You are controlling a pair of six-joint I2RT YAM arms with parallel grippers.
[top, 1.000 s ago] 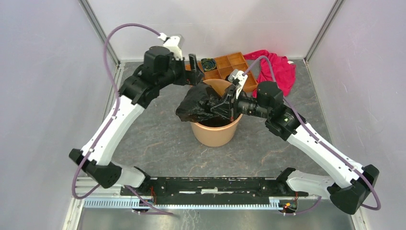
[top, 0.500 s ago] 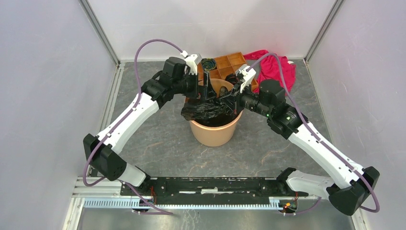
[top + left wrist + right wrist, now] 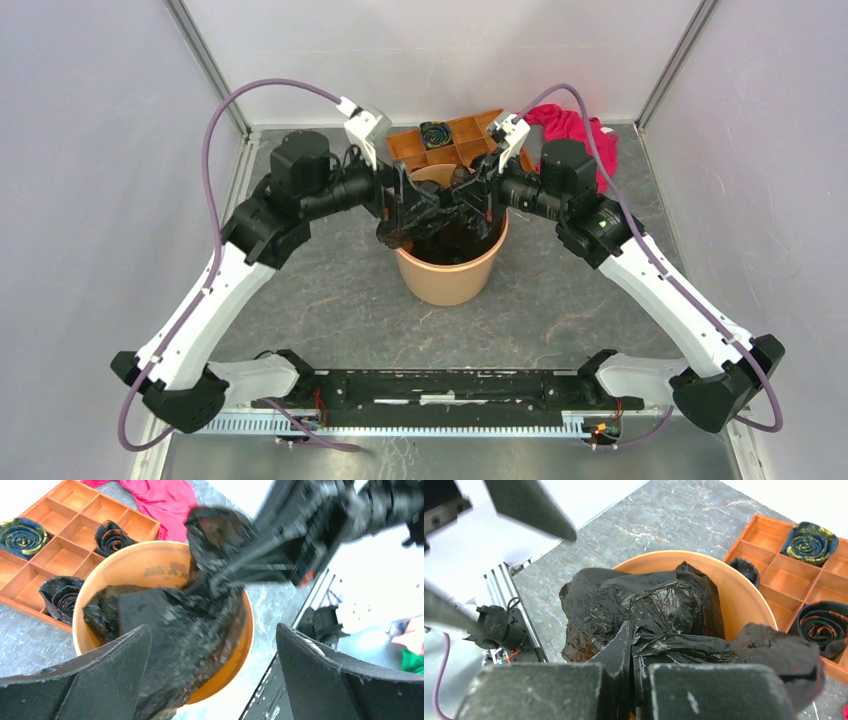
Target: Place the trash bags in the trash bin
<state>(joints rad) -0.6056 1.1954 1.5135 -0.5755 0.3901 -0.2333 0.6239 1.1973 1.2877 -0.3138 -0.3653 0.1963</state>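
Observation:
The trash bag (image 3: 415,222) is a crumpled sheet of glossy black film. It lies mostly inside the light-orange trash bin (image 3: 450,275) and spills over its left rim. My right gripper (image 3: 630,630) is shut on a fold of the bag (image 3: 644,602) above the bin (image 3: 744,592). It also shows in the top view (image 3: 464,198). My left gripper (image 3: 212,630) is wide open and holds nothing. It hovers over the bag (image 3: 175,625) at the bin's (image 3: 145,565) left side, and it shows in the top view (image 3: 408,205).
A flat orange compartment tray (image 3: 460,135) with small coiled black rolls (image 3: 20,535) stands just behind the bin. A red cloth (image 3: 578,135) lies at the back right. White enclosure walls stand on three sides.
My left arm has moved toward the front and its open gripper now sits at the bin's left side. My right gripper has lifted toward the far rim, and more of the bag is inside the bin.

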